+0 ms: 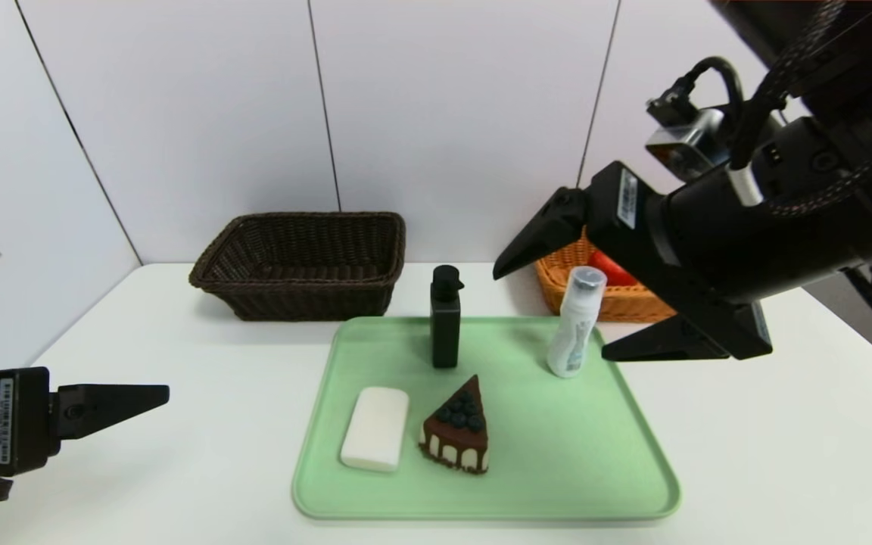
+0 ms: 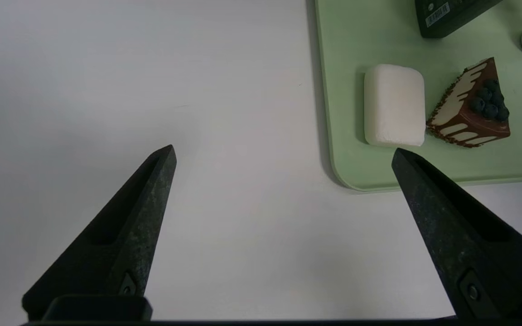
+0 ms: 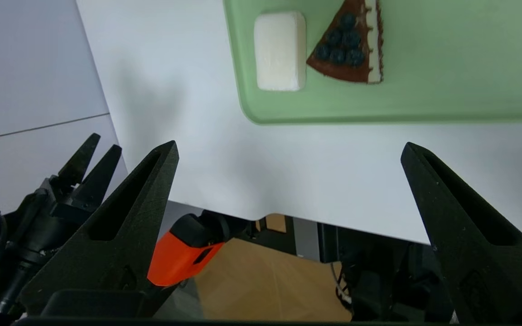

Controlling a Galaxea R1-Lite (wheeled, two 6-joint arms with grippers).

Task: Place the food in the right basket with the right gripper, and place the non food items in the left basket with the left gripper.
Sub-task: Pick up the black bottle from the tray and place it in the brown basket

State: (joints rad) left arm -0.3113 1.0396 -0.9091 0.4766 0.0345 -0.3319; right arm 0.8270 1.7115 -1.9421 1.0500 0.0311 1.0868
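Cake (image 1: pixel 457 431) sat near the front of the pale green tray (image 1: pixel 557 469), a triangular chocolate slice with white drips down its side and dark blueberries on top, and just beside it on its left we saw the white rounded soap bar (image 1: pixel 375 428), the two close but apart. Behind them stood the slim black pump bottle (image 1: pixel 445 318), upright near the tray's back edge, and toward the back right corner the white tube bottle (image 1: pixel 575 324) with its clear cap leaned a little. We found the apple only as a red patch (image 1: pixel 611 269) inside the orange-tan basket (image 1: pixel 565 284), which stood behind the tray's right rear corner and was largely hidden by the arm. The dark brown basket (image 1: pixel 303 261) stood on the white table (image 1: pixel 179 363) behind the tray's left rear corner, near the wall. We saw the right gripper (image 1: pixel 549 310) raised near the tray's front edge, its jaws spread wide with nothing between them. The left gripper (image 2: pixel 283 154) hung over bare table left of the tray, well apart from the soap, its jaws likewise spread and holding nothing. The right half of the tray's front lay bare, as did the table on both sides of it.
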